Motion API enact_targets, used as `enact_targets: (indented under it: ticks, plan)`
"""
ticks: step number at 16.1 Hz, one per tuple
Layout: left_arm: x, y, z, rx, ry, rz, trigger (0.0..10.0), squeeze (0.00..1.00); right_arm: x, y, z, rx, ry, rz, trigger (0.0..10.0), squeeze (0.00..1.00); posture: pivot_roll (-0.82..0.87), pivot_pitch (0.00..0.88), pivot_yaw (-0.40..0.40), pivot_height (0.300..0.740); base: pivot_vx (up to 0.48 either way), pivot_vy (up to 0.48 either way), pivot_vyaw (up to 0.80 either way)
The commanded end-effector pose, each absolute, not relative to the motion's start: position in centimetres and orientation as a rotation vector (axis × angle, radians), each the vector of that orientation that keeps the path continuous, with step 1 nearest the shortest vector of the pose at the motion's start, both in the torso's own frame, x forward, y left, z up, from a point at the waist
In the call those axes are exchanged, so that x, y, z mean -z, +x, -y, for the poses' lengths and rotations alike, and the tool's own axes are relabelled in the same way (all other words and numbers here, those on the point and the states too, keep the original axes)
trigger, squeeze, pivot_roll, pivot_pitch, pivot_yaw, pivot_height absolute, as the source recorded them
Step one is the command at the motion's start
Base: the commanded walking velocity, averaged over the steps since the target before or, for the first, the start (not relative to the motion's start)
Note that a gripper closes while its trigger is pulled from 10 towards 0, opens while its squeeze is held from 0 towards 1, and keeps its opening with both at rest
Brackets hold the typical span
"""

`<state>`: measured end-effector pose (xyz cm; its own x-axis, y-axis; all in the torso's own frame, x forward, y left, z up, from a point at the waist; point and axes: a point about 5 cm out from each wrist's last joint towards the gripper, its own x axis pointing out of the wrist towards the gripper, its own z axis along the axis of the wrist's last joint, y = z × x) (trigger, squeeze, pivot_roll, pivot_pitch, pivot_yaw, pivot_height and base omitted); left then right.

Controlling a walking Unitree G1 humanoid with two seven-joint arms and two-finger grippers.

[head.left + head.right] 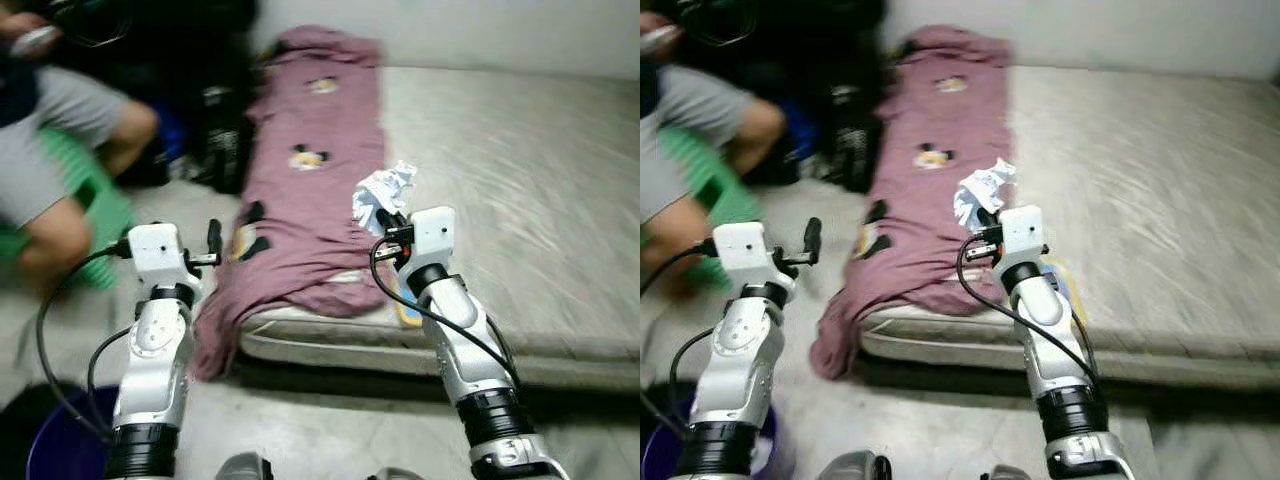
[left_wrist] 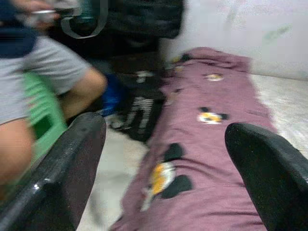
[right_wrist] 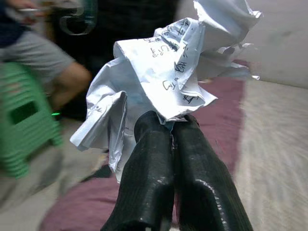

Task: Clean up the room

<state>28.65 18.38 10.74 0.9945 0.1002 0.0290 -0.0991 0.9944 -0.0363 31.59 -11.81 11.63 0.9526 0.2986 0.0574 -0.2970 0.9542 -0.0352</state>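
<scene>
A crumpled white paper (image 1: 383, 194) with handwriting (image 3: 169, 72) is pinched in my right gripper (image 1: 392, 222), which is shut on it and held up over the front part of the mattress, beside the purple blanket. In the right wrist view the two black fingers (image 3: 166, 178) press together under the paper. My left gripper (image 1: 213, 240) is raised over the floor left of the mattress, open, with nothing between its fingers (image 2: 72, 163).
A purple blanket (image 1: 310, 170) with cartoon prints lies along the left side of a grey mattress (image 1: 510, 190) on the floor. A person (image 1: 55, 130) sits on a green stool (image 1: 95, 195) at left. Dark bags (image 1: 215, 130) stand behind. A purple bucket (image 1: 65, 440) sits by my left arm.
</scene>
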Motion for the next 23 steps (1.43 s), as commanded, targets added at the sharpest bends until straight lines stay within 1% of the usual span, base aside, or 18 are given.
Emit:
enact_targets:
  ticks: [1,2,4,6,23]
  plan:
    - [-10.9,28.6,-18.3,-0.099,-0.032,0.041,10.0,0.00,-12.3,31.9,11.7,-0.312,-0.044,0.090,10.0,0.00,-0.12,0.000,0.004,0.740,0.000,0.000,0.80]
    - [-11.0,28.7,-18.0,-0.089,-0.043,0.044,10.0,0.00,-12.4,32.0,11.5,-0.317,-0.045,0.093,10.0,0.00,-0.12,0.000,0.002,0.740,0.000,0.000,0.80]
    - [-10.9,28.8,-17.6,-0.107,0.006,0.046,10.0,0.00,-12.4,32.1,11.4,-0.323,-0.049,0.094,10.0,0.00,-0.12,0.000,0.000,0.740,0.000,0.000,0.80]
    - [-10.6,28.9,-17.4,-0.086,-0.019,0.026,10.0,0.00,-12.4,32.1,11.4,-0.324,-0.049,0.093,10.0,0.00,-0.12,0.000,-0.001,0.740,0.000,0.000,0.80]
    - [-10.4,28.9,-17.2,-0.069,-0.027,0.017,10.0,0.00,-12.3,32.2,11.5,-0.310,-0.025,0.090,10.0,0.00,-0.12,0.000,0.002,0.740,0.000,0.000,0.80]
